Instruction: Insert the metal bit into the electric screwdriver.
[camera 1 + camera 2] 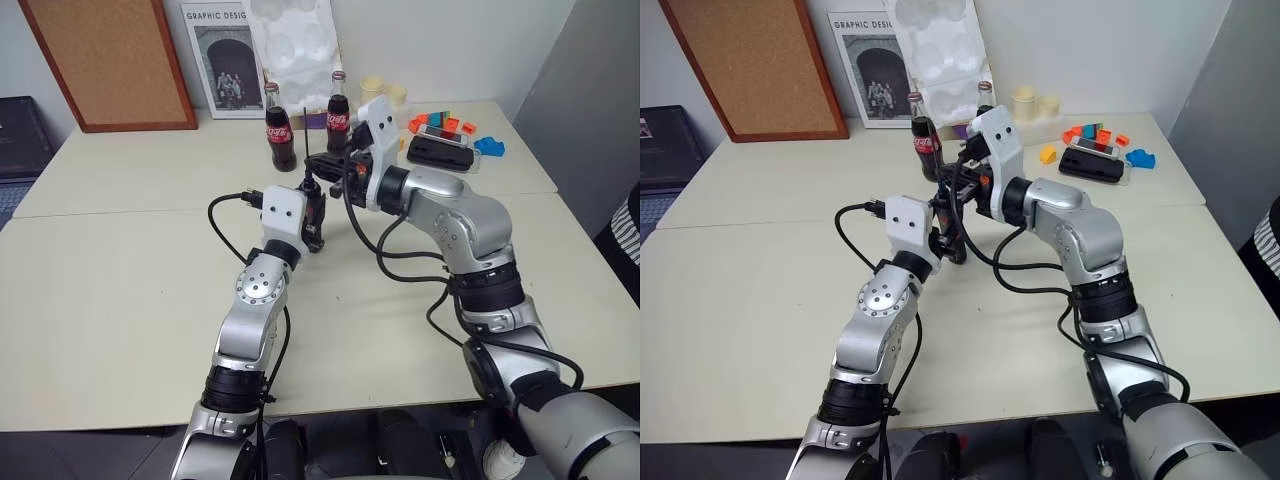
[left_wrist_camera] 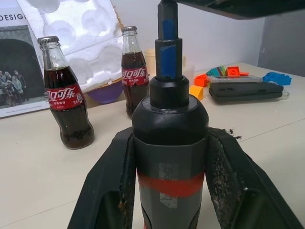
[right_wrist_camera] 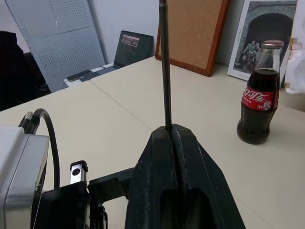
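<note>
Currently, the left gripper (image 2: 167, 191) was closed on the electric screwdriver (image 2: 169, 143), its two fingers (image 2: 112, 191) clamped either side of the dark body at the red band, the narrow nose projecting past the fingertips. The right gripper (image 3: 171, 143) was pinched shut on the metal bit (image 3: 165, 62), which stood out straight beyond its fingertips. In the head views the right gripper sat just above the screwdriver's nose, over the bench (image 1: 120, 300).

Judged risk: the bit was thin and held only at one end, so any slight tilt could make it miss the nose opening and skid off. Pressing while misaligned could twist the bit between the fingers or drop it.
</note>
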Action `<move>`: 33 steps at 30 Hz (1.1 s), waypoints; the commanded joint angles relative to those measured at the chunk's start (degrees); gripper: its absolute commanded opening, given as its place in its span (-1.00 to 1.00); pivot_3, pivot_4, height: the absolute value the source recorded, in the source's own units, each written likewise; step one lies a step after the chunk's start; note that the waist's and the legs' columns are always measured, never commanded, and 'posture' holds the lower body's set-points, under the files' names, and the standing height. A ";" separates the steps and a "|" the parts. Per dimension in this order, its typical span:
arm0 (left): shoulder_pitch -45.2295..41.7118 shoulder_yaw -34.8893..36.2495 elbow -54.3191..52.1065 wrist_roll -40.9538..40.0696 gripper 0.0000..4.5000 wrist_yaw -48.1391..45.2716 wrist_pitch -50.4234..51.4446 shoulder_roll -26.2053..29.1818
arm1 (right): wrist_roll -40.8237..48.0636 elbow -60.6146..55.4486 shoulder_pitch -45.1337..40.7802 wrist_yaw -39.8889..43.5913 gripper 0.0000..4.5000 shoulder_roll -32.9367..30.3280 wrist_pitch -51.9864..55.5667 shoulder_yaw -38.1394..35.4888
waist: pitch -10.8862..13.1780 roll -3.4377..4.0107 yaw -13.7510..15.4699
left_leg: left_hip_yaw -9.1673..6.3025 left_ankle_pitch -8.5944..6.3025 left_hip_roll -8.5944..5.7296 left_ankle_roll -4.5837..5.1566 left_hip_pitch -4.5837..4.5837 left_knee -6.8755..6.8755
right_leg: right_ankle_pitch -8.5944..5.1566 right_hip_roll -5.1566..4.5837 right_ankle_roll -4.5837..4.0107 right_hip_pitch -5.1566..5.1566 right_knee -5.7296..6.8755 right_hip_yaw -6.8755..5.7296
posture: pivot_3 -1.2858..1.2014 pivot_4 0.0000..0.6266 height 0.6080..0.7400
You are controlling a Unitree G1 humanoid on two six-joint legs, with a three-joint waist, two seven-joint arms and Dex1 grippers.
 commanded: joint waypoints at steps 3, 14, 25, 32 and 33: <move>-0.11 0.91 -2.55 0.66 -0.26 0.41 -0.85 0.60 | 2.20 -4.20 -0.91 -0.84 -0.59 -0.56 -0.86 -3.78 | 0.00 0.00 0.02 | 0.00 0.00 0.00 0.00 -0.02 0.00 | 0.00 0.00 0.00 -0.02 0.00 0.00 | 0.03 -0.52 1.00; -5.67 1.79 -4.10 2.58 -0.26 0.49 0.20 3.40 | 6.16 -12.74 1.42 -0.93 0.45 -10.45 2.91 -10.88 | 0.02 -0.02 0.27 | 0.02 0.00 0.00 0.00 -0.11 -0.02 | 0.00 0.01 0.00 -0.13 0.03 0.02 | 0.03 -0.52 1.00; -20.99 -10.95 6.59 16.30 -0.26 -19.57 -0.17 25.11 | 5.84 -26.40 13.02 12.37 0.45 -32.25 1.97 -6.79 | 0.07 -0.06 1.19 | 0.03 0.00 -0.02 0.00 -0.31 -0.04 | -0.06 -0.01 0.11 -0.21 -0.21 -0.02 | 0.03 -0.52 1.00; -31.86 -22.97 24.75 24.53 -0.26 -35.20 -9.67 31.75 | 4.59 -32.15 22.18 22.89 0.45 -46.12 -1.39 -3.41 | 0.17 -0.09 1.24 | 0.06 -0.01 -0.02 0.01 -0.53 -0.08 | -0.04 -0.04 0.14 -0.23 -0.67 -0.05 | 0.03 -0.52 1.00; -32.78 -23.48 26.68 24.74 -0.26 -36.20 -10.33 31.23 | 4.62 -32.42 22.90 23.30 0.45 -46.52 -1.65 -3.25 | 0.18 -0.11 1.36 | 0.08 -0.01 -0.02 0.01 -0.57 -0.08 | -0.03 -0.04 0.15 -0.26 -0.70 -0.04 | 0.03 -0.52 1.00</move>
